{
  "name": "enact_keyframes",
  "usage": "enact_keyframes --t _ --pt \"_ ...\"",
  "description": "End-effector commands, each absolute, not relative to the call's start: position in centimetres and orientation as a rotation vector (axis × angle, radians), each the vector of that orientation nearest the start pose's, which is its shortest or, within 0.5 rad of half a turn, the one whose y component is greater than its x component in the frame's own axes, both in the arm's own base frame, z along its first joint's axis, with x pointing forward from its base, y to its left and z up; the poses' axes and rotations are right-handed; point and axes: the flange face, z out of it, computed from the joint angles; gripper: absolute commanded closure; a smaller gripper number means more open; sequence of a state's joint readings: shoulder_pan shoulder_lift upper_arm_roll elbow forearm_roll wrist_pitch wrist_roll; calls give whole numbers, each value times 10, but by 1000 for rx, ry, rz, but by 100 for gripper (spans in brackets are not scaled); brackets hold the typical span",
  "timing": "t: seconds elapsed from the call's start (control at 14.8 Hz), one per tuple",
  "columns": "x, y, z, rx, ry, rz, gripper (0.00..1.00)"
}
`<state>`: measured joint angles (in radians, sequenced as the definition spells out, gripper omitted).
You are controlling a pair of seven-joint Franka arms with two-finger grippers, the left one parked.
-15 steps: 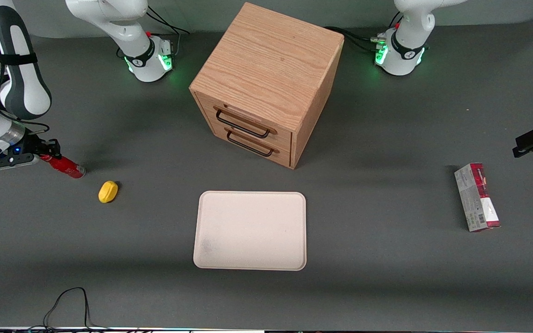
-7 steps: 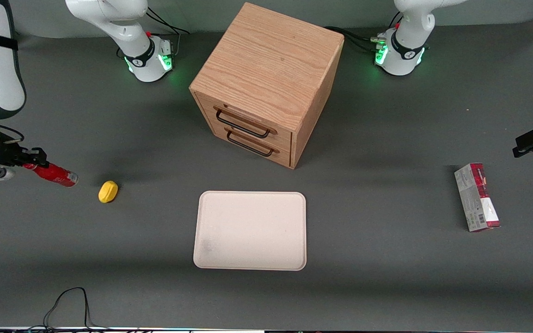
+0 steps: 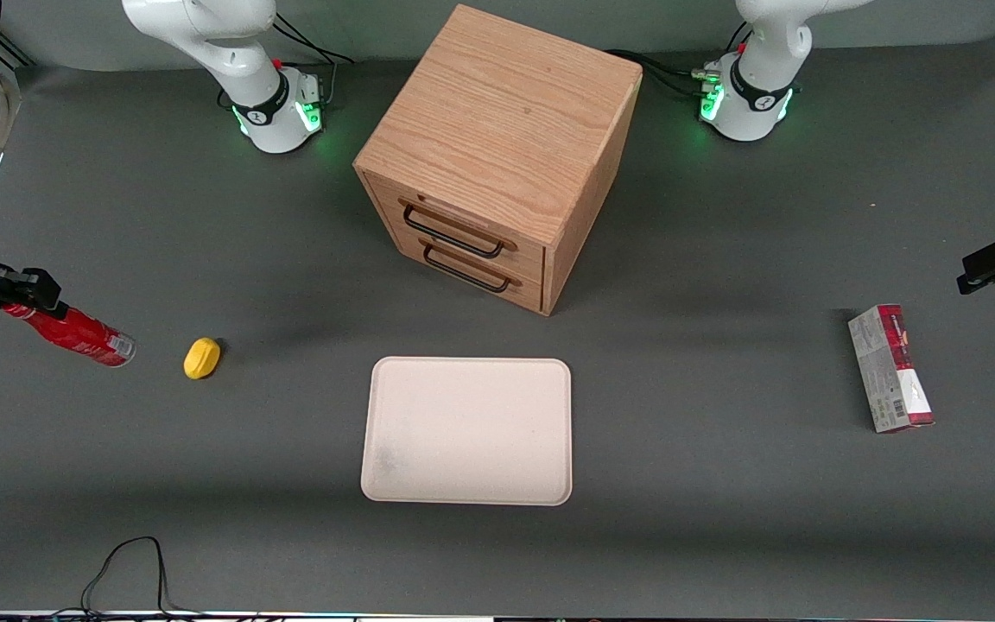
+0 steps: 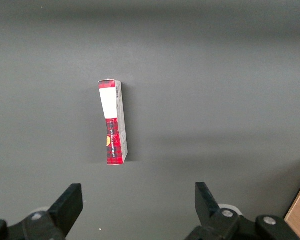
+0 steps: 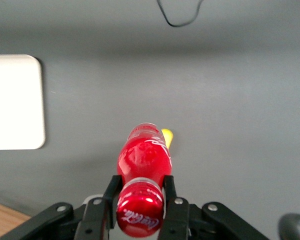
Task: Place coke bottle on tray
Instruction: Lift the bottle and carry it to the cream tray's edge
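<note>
Gripper (image 3: 18, 292) clamped on the neck of the coke bottle (image 3: 79, 336), held upright above the table at the working arm's end, beside the yellow lump (image 3: 202, 358) and well apart from the tray (image 3: 466, 430).

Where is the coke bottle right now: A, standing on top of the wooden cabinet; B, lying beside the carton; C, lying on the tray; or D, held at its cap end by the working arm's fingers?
D: the gripper has its fingers closed on the cap end of the coke bottle, toward the working arm's end of the table, well apart from the tray.
</note>
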<state>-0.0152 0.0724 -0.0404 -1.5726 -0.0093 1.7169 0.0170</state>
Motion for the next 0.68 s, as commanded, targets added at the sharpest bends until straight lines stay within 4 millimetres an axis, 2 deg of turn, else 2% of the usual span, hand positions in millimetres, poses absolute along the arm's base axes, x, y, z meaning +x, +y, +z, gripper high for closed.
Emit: enact_keyframes --t 0.0,0.14,0.2,0.27,0.47,0.54,0.61 --pt "624 31 626 -3116 178 -89 100" --pt "646 75 624 -3099 120 -65 100" --pt "655 86 618 -3116 114 -68 100" --pt "661 108 610 -3127 105 -69 100" --pt "688 164 571 -3077 144 -86 100" --pt "693 197 554 -3077 144 -124 100" --pt "699 218 536 -3095 157 -174 100"
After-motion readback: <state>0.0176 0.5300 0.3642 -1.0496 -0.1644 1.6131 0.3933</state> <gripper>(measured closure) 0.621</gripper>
